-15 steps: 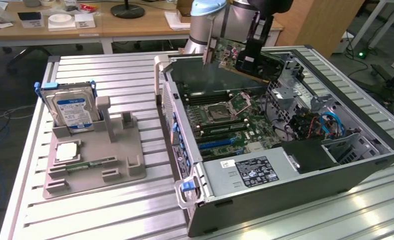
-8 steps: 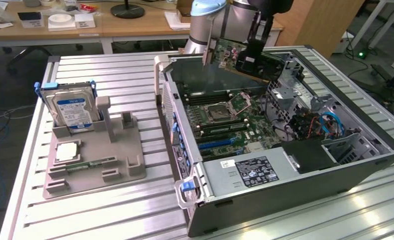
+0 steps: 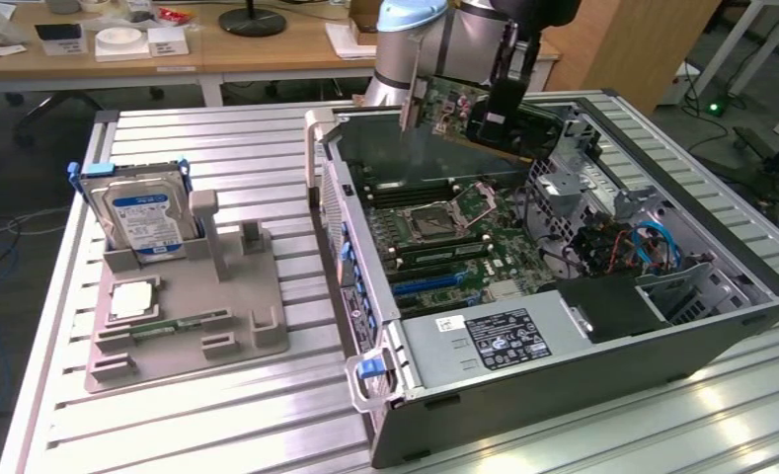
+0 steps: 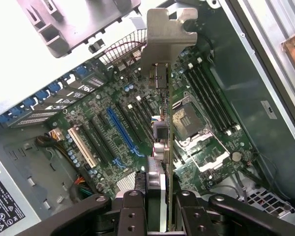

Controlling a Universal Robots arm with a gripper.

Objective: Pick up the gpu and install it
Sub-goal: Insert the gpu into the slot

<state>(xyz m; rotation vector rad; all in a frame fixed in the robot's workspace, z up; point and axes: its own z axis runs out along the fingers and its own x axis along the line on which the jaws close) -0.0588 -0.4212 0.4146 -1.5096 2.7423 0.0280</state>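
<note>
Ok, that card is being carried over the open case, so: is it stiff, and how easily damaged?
Probably stiff: the gpu stands straight out from the gripper without sagging. Likely light, being a thin board. Its exposed components look fragile, and the metal bracket might snag the case.

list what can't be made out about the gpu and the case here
Exterior view: part of the gpu hidden behind the gripper; arm cut by the top edge.
Wrist view: gpu edge-on, faces unseen; it covers part of the motherboard.
Exterior view: power supply label text too small.
</note>
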